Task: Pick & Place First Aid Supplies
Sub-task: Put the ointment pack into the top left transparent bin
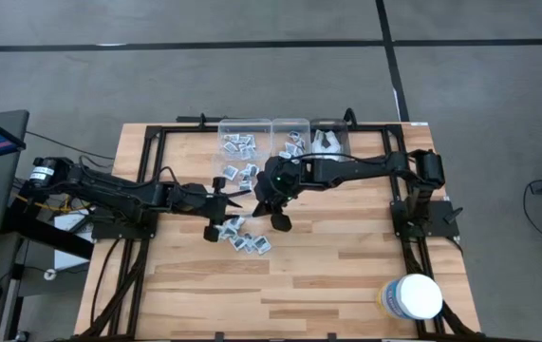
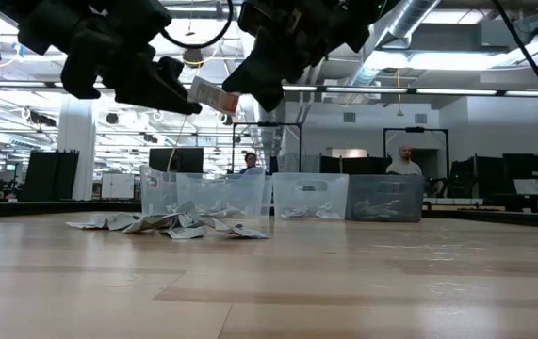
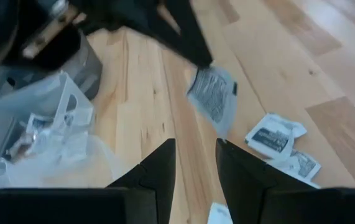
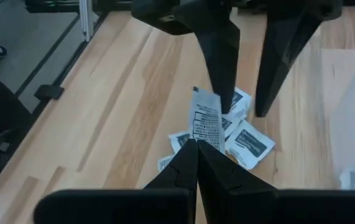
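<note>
While pinched in the closed right gripper (image 4: 197, 148), 1 packet (image 4: 206, 123) beside the open left gripper (image 3: 196, 163).

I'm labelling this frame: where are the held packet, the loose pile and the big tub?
Small grey printed square packet (image 4: 206, 124), right wrist view, printed face.
Loose pile of flat packets (image 1: 249, 243), high view, middle.
Big white round tub (image 1: 417, 295), high view, lid centre.

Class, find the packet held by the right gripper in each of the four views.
High view: cannot be picked out.
Low view: packet upper left of centre, airborne.
Left wrist view: just above centre.
Right wrist view: centre, at right gripper tips.
Shared landmark: the pile of loose packets.
</note>
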Controlling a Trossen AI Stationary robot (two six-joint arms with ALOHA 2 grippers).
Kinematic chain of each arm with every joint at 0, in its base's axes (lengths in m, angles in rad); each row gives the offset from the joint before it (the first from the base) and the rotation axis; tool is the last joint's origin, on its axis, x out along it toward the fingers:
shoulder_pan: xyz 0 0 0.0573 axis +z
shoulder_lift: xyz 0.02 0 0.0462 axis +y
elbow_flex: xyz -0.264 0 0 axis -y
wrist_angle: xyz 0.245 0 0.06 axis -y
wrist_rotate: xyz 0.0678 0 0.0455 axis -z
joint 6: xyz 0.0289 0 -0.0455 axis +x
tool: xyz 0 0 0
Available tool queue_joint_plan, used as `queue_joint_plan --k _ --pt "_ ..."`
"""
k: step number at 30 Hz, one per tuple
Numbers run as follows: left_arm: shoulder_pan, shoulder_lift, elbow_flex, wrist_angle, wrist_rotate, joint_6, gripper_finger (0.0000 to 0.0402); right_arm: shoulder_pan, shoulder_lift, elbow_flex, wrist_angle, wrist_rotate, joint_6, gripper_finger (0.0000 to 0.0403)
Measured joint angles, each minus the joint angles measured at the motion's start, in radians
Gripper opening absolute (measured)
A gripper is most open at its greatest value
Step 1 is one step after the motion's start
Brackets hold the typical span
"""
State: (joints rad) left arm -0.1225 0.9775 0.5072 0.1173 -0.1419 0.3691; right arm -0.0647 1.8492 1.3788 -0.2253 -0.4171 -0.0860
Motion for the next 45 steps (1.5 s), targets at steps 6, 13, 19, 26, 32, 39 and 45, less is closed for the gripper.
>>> queue_joint_plan --k 6,13,19,26,32,39,45 --pt "0.0 0.0 0.0 0.063 0.048 0.062 0.0115 -0.004 0.003 0.0 0.028 0.038 0.001 0.0" --pt "0.0 0.022 0.0 0.087 0.065 0.068 0.0115 -0.003 0.003 0.0 0.047 0.052 0.001 0.0" --pt "0.0 0.051 0.0 0.116 0.069 0.046 0.0115 -0.003 0.004 0.0 0.034 0.052 0.017 0.0" --pt "0.007 0.078 0.0 0.117 0.07 -0.033 0.0115 0.018 0.005 0.0 -0.04 0.052 0.015 0.0003" --pt "0.007 0.078 0.0 0.105 0.068 -0.037 0.0115 0.061 0.005 -0.014 -0.103 0.097 -0.073 0.0032" --pt "0.006 0.078 0.0 0.041 0.068 -0.027 0.0115 0.14 0.005 -0.032 -0.141 0.274 -0.242 0.0084" --pt "-0.037 0.078 0.0 -0.05 0.056 0.065 0.0115 0.207 0.024 -0.032 -0.096 0.364 -0.355 0.0118"
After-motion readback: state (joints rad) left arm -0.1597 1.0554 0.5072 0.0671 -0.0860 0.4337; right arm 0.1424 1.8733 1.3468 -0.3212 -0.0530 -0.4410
